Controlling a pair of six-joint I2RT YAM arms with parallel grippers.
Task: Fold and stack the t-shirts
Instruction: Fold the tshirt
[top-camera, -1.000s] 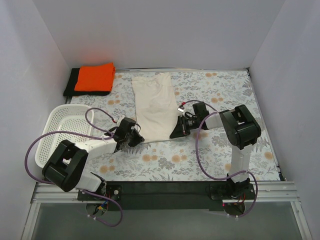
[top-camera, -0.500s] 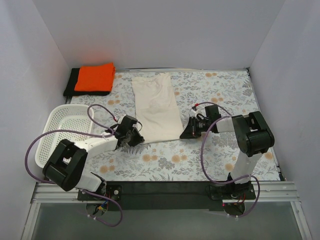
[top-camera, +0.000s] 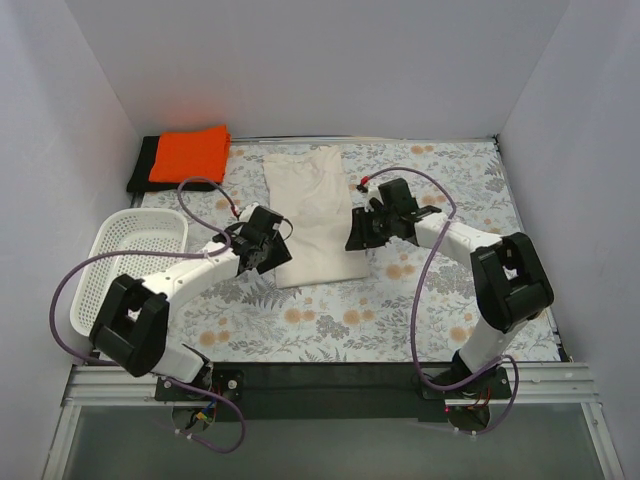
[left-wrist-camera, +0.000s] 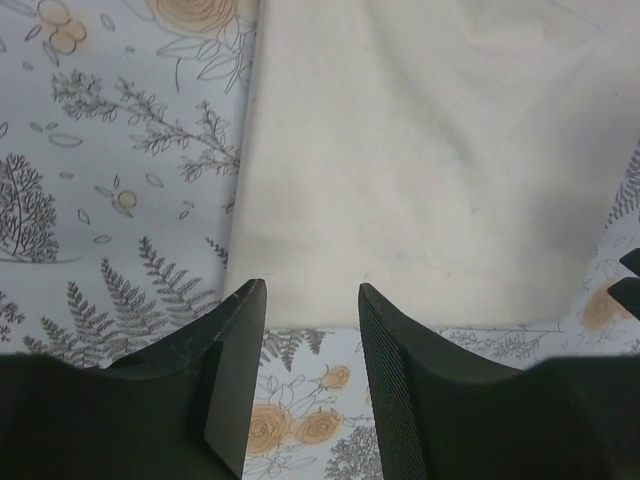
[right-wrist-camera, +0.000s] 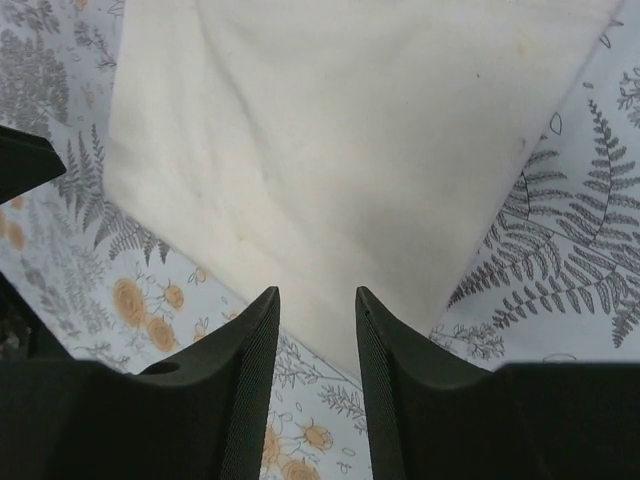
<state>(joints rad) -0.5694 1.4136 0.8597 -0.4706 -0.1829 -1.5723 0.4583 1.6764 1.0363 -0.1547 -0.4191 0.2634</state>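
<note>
The cream t-shirt (top-camera: 312, 215) lies flat as a long folded strip in the middle of the table. It fills the upper part of the left wrist view (left-wrist-camera: 420, 160) and of the right wrist view (right-wrist-camera: 340, 150). My left gripper (top-camera: 276, 250) is open and empty at the strip's left edge near its near end, and its jaws (left-wrist-camera: 312, 300) frame the strip's near edge. My right gripper (top-camera: 356, 236) is open and empty at the strip's right edge (right-wrist-camera: 315, 300). The orange t-shirt (top-camera: 190, 153) lies folded on the folded black t-shirt (top-camera: 139, 172) at the back left.
A white perforated basket (top-camera: 120, 262) stands at the left edge beside my left arm. The floral tablecloth (top-camera: 450, 200) covers the table. White walls close in the back and both sides.
Both grippers have moved away from the shirt's near corners, farther up along its side edges. The right one first swung out right, then came back in. The shirt's near right corner has been drawn out to the right.
</note>
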